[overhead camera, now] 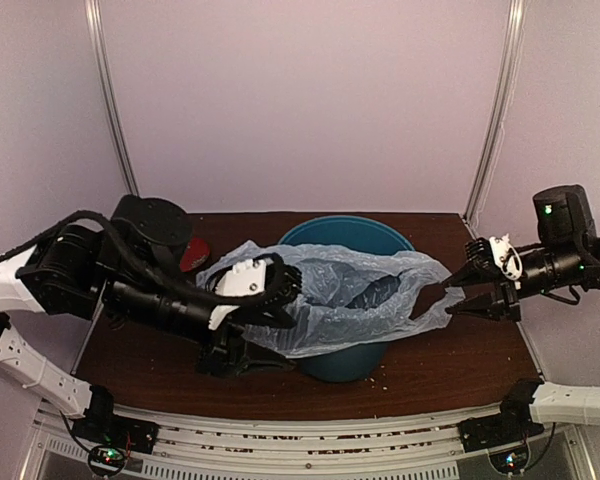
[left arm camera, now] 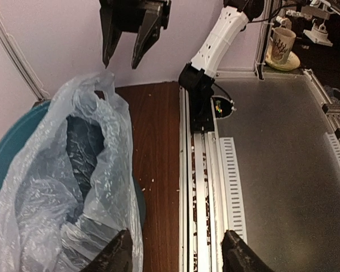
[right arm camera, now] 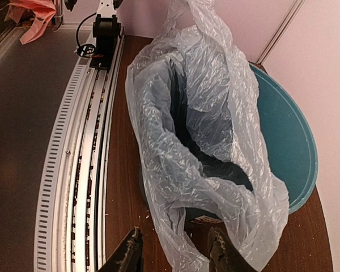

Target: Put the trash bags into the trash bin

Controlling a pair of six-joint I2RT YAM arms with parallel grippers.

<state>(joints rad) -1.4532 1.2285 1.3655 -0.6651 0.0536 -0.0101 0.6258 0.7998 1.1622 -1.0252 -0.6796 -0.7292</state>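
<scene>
- Two grippers flank the bag, one at each end, and both have their jaws apart.
- Left gripper [left arm camera: 175,238]: the fingers stand wide, and its wrist view shows only bare table and rail in the gap between them. The left finger [left arm camera: 116,255] lies on or just over the bag's film; I cannot tell which. Nothing is clamped.
- Right gripper [right arm camera: 176,233]: the fingers are spread. In its wrist view a loose flap of the bag's edge hangs into the gap, but neither finger presses on it. From above, the bag's right tip reaches just to the fingertips.
- Bag [overhead camera: 330,310]: pale, translucent and crinkled, it is spread across the top of the bin with its mouth gaping.
  - Its middle sags into the bin, whose dark inside shows through the film.
  - Its near side hangs over the near rim and down the outer wall.
  - Its right end sticks out past the bin's right side.
- Bin [overhead camera: 345,365]: teal and round, it stands upright in the middle of the table between the two arms. Its far rim is uncovered.
- Table [overhead camera: 450,360]: dark brown wood, with crumbs scattered toward the front.
- Rail [overhead camera: 310,432]: it runs along the near edge and carries the arm bases.
- Farther out:
  - A red thing [overhead camera: 193,255] lies behind the left arm, mostly hidden.
  - A patterned mug [left arm camera: 281,44] stands well off the table.
</scene>
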